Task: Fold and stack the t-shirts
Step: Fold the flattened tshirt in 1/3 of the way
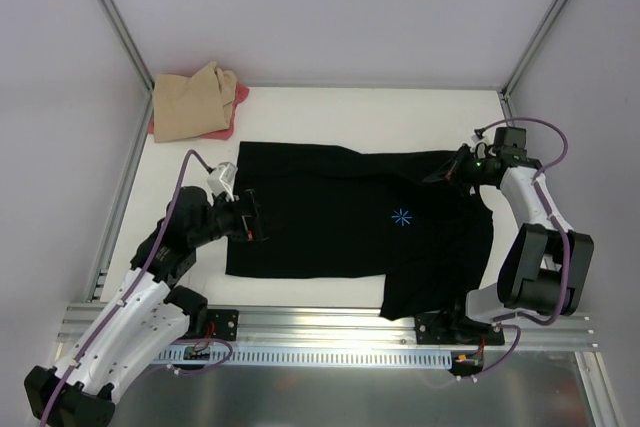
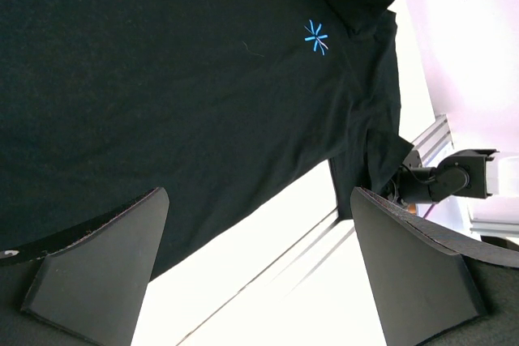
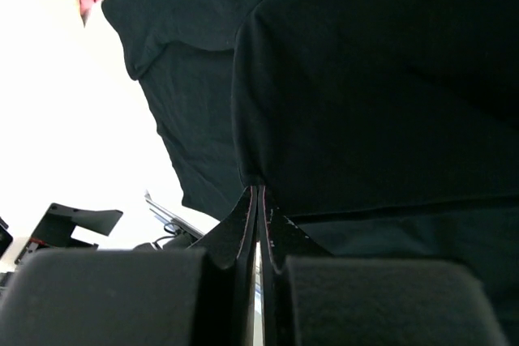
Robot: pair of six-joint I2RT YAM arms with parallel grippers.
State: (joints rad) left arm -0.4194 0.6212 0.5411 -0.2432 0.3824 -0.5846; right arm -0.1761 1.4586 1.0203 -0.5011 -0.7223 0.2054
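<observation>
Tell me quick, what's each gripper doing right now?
Left gripper: open, holding nothing.
Right gripper: shut, pinching a fold of the black short-sleeved cloth t-shirt.

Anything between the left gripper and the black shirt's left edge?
Nothing visible. The left gripper has its fingers open right at the black t-shirt's left edge, with only cloth and bare table in front. The right gripper is pinched shut on its far right side. The tan shirt and pink-red shirt lie far-left.

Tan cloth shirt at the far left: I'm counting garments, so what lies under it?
A pink-red cloth shirt peeks out beneath the tan cloth shirt; most of it is covered.
</observation>
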